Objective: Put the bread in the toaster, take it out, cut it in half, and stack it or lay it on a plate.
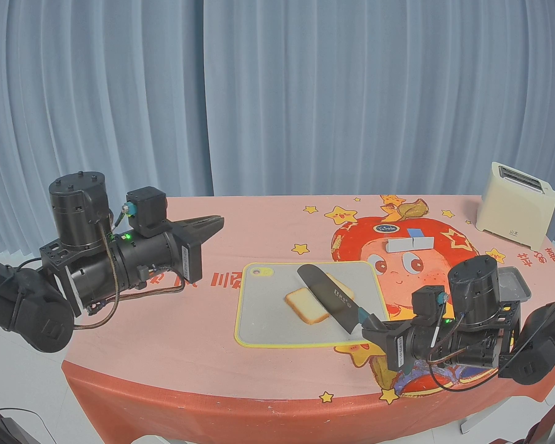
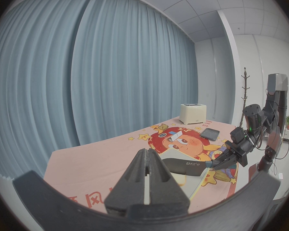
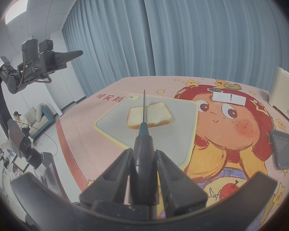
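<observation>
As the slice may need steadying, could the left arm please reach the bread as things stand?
Probably yes: bare table lies between the left gripper and the bread, though the knife crosses the slice's middle, leaving its left part uncovered.

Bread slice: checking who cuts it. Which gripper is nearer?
Right. The right gripper, at the cutting board, holds the knife over the bread slice; the left gripper hangs well left of it.

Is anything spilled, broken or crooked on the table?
Nothing stands out. The bread lies flat on the board, the right gripper holds the knife over it, and the toaster stands upright.
</observation>
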Motion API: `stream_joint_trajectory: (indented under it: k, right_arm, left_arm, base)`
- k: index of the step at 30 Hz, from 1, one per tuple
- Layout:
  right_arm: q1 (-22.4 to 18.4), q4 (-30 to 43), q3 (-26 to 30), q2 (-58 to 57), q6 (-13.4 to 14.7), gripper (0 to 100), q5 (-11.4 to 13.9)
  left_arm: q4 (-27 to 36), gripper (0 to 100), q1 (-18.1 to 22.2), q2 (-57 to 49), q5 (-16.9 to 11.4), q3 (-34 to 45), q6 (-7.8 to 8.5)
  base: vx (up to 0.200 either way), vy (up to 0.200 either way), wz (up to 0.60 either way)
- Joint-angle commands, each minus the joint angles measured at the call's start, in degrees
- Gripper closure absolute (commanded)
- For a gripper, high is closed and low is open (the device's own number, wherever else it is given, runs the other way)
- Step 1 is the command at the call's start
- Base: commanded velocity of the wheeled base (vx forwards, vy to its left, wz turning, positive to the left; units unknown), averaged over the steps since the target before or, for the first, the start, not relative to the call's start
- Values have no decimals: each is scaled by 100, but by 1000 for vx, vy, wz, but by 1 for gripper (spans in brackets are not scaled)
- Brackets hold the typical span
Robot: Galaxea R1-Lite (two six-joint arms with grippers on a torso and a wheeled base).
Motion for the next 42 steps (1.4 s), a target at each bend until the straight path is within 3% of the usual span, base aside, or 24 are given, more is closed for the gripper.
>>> stream_joint_trajectory:
  k: [1, 16, 23, 42]
  right_arm:
    - [-9, -3, 3, 4, -9, 100, -7]
    - [-26, -3, 12, -14, -9, 100, -7]
    - [-26, -12, 3, -84, -9, 100, -7]
    - [-17, -12, -14, -137, -9, 100, 2]
  left_arm:
    - [-3, 100, 174, -268, 25, 175, -5]
    - [15, 100, 1229, -804, 78, 562, -23]
    - [6, 100, 1246, -1112, 368, 808, -40]
    - [-47, 100, 1237, -1551, 359, 1133, 12]
  base:
    - [0, 0, 0]
    - [0, 0, 0]
    - [0, 0, 0]
    - [0, 0, 0]
